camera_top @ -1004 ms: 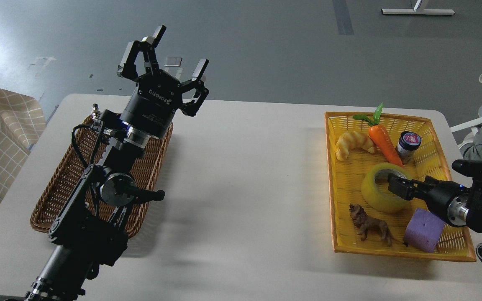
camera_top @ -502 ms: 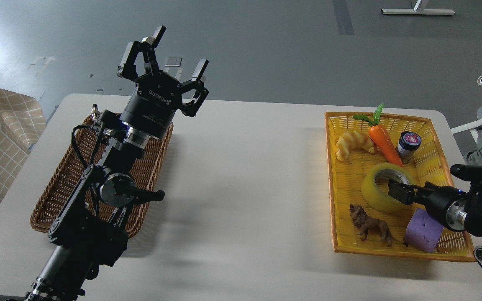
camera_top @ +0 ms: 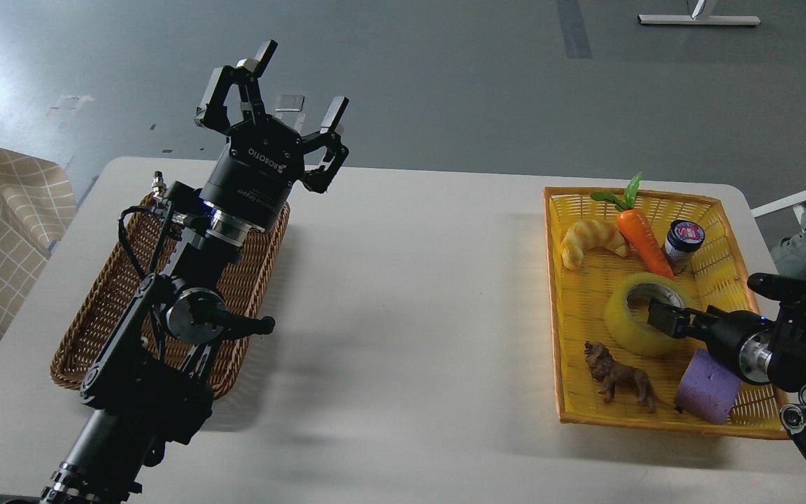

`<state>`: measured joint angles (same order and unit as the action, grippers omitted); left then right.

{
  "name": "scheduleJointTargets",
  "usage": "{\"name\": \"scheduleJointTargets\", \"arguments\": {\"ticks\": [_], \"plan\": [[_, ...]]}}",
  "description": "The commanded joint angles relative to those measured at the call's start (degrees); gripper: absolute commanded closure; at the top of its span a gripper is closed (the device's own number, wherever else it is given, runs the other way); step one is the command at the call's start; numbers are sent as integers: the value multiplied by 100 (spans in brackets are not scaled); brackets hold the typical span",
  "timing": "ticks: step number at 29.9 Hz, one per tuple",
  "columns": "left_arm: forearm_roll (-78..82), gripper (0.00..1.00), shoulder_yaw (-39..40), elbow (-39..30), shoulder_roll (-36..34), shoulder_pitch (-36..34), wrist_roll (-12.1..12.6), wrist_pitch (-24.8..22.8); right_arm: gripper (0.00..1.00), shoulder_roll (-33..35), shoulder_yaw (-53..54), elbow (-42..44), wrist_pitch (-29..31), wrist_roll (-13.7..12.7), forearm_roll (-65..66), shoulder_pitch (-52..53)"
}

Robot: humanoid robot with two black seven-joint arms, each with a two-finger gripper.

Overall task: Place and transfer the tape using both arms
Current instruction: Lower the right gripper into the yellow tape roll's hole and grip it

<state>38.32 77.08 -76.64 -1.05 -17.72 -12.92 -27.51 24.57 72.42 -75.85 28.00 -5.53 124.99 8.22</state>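
The tape (camera_top: 639,315) lies flat in the yellow basket (camera_top: 558,294) at about 3 o'clock on the white counter (camera_top: 410,315). Around it in the basket, a carrot (camera_top: 642,240) and a small jar (camera_top: 683,241) sit toward 12 o'clock, a croissant (camera_top: 590,241) at 11, a toy lion (camera_top: 618,378) at 7 and a purple block (camera_top: 709,386) at 5. The right claw (camera_top: 665,318) comes in from 4 o'clock and reaches over the roll's rim at the core; seen end-on and dark, its fingers cannot be told apart, so I cannot tell whether it grips. The left claw (camera_top: 294,84) is raised at about 10 o'clock above the far end of the brown basket (camera_top: 105,308), fingers spread wide and holding nothing.
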Motion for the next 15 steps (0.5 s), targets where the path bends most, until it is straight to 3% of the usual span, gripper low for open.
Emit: {"name": "scheduleJointTargets", "arguments": {"ticks": [1, 4, 8, 15], "plan": [[0, 2, 0, 0, -10, 6, 0, 0, 17, -66, 1, 26, 0, -106, 1, 4], [-9, 2, 9, 9, -10, 6, 0, 0, 27, -75, 1, 35, 0, -413, 1, 4], [-9, 2, 9, 18, -10, 6, 0, 0, 39, -136, 9, 27, 0, -511, 1, 22], [-9, 2, 9, 18, -10, 6, 0, 0, 41, -189, 36, 18, 0, -528, 1, 48]]}}
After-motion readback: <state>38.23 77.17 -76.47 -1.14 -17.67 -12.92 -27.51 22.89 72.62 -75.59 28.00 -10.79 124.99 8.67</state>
